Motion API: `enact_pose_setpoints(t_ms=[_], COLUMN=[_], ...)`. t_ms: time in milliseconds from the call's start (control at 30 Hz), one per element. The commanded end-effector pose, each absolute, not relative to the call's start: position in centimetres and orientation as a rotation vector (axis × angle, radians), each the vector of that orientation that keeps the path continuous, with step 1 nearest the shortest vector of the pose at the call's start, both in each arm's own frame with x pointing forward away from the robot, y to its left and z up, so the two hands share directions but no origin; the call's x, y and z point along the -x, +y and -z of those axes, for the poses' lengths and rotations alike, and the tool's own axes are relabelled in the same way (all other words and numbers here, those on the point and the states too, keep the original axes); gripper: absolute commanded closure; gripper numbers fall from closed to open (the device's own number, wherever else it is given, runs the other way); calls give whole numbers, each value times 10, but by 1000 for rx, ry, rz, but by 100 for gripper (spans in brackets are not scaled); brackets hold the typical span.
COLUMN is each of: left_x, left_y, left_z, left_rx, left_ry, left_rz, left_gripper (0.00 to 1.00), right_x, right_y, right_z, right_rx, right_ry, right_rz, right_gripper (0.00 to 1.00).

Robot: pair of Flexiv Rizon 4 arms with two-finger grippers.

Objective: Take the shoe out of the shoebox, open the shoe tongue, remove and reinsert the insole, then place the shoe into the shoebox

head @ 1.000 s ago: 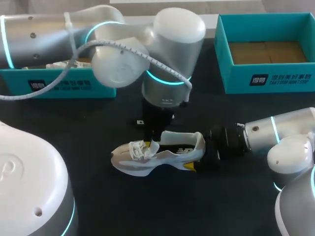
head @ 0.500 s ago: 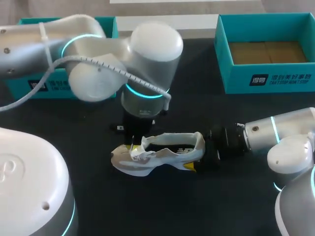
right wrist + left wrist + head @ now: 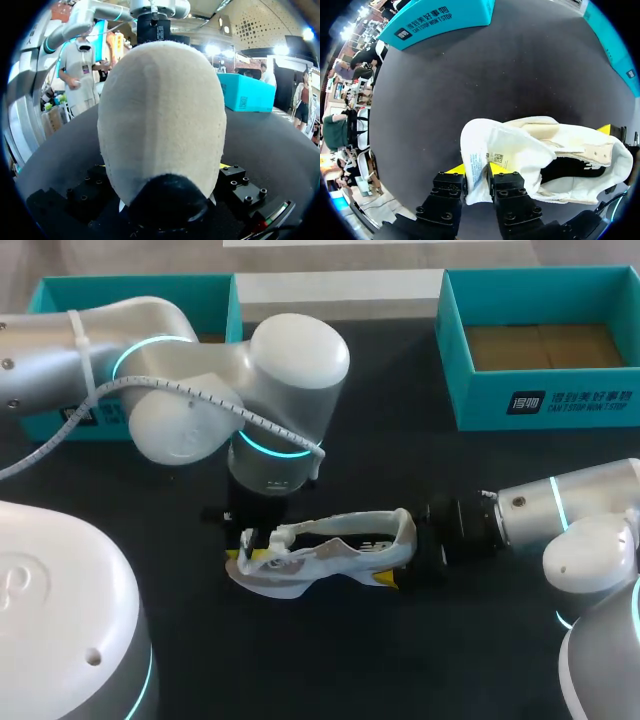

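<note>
Shoe (image 3: pixel 330 555): white sneaker out on the dark table (image 3: pixel 400 670), roughly in the middle, toe toward my left arm and heel toward my right. It's not in either box.
Tongue (image 3: pixel 490 160): pulled up and away from the shoe's opening. You only really see this in the left wrist view; from the head view it's just a small white flap.
Left gripper (image 3: pixel 477 172): clamped on the tongue's free end, one finger on each side with barely a gap between them.
Right gripper (image 3: pixel 162 172): the heel fills the space between its fingers and looks pinched from both sides. The head view only shows one yellow tip by the heel.
Label (image 3: pixel 495 158): a small printed tag on the tongue's inner face, visible only from the left wrist.
Teal box (image 3: pixel 540 405): far right corner, open top, brown floor inside, black print on the front wall.
Second teal box (image 3: pixel 130 285): far left, mostly hidden behind my left arm, also with print on the front.
</note>
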State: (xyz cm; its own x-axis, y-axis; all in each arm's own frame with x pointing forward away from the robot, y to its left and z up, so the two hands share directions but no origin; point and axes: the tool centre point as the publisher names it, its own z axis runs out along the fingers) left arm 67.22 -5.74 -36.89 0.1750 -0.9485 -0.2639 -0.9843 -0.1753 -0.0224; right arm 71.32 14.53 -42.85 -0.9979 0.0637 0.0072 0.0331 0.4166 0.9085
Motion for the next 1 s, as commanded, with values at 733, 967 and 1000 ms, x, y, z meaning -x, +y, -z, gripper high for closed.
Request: enact_pose_setpoints(t_ms=[733,967,1000], left_x=[-682,-689,-691], left_y=[-28,-39,-42], left_z=[314,293,289], left_rx=[2176,2072,2046], left_ry=[2048,2130,2143], left_rz=[-174,-106,-87], left_gripper=[0,0,0], right_x=[-716,-716,-716], right_y=[146,146,146], right_z=[433,433,433], right_rx=[-92,-92,-92], right_ry=[2626,2626,2626], right_rz=[-1669,-1669,-1669], right_gripper=[100,100,100])
